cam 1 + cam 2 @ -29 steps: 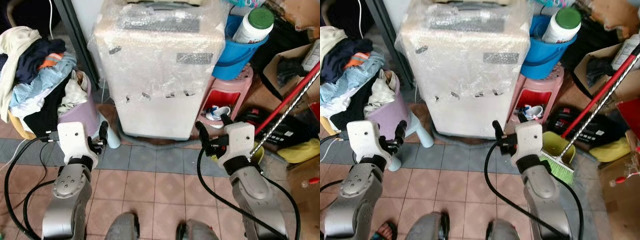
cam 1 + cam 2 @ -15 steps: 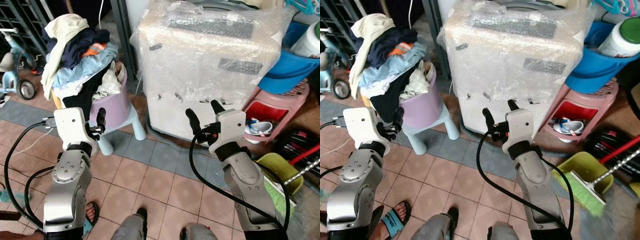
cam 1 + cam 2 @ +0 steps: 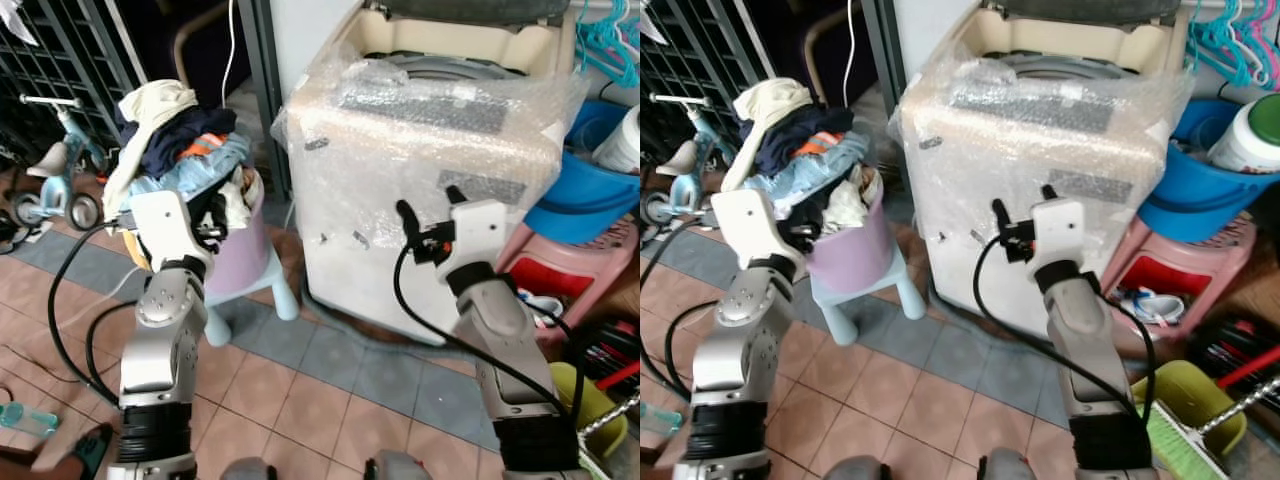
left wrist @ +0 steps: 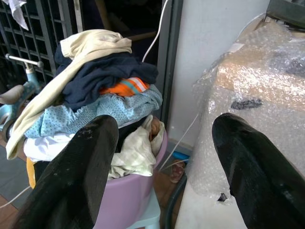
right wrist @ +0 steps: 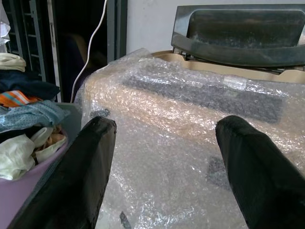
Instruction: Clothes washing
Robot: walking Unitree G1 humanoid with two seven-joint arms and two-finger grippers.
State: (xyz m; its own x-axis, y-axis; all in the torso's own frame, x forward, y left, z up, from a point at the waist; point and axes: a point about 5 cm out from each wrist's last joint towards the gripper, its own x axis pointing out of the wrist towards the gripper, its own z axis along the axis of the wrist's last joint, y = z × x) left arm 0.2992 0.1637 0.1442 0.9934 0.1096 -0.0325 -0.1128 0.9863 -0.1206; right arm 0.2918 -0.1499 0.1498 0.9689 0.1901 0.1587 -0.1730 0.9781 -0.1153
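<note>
A heap of mixed clothes (image 3: 175, 150) is piled high in a lilac basket (image 3: 242, 258) that stands on a light blue stool (image 3: 277, 292). To its right is a white top-loading washing machine (image 3: 430, 190) wrapped in bubble wrap, its dark lid (image 5: 238, 31) raised. My left gripper (image 3: 207, 214) is held up right beside the basket, open and empty; the left wrist view looks at the clothes (image 4: 95, 81) between its fingers. My right gripper (image 3: 430, 205) is open and empty in front of the machine's upper front.
A blue bucket (image 3: 590, 190) with a green-capped white bottle (image 3: 1245, 140) sits on a pink stool (image 3: 565, 275) right of the machine. Turquoise hangers (image 3: 1230, 45) hang above. A green dustpan (image 3: 1185, 420) lies low right. A child's tricycle (image 3: 55, 180) stands by a black gate on the left.
The camera has tilted up and turned left, so the machine's open top now shows. Both arms have lifted, the left one closer to the basket. Both grippers stay open.
</note>
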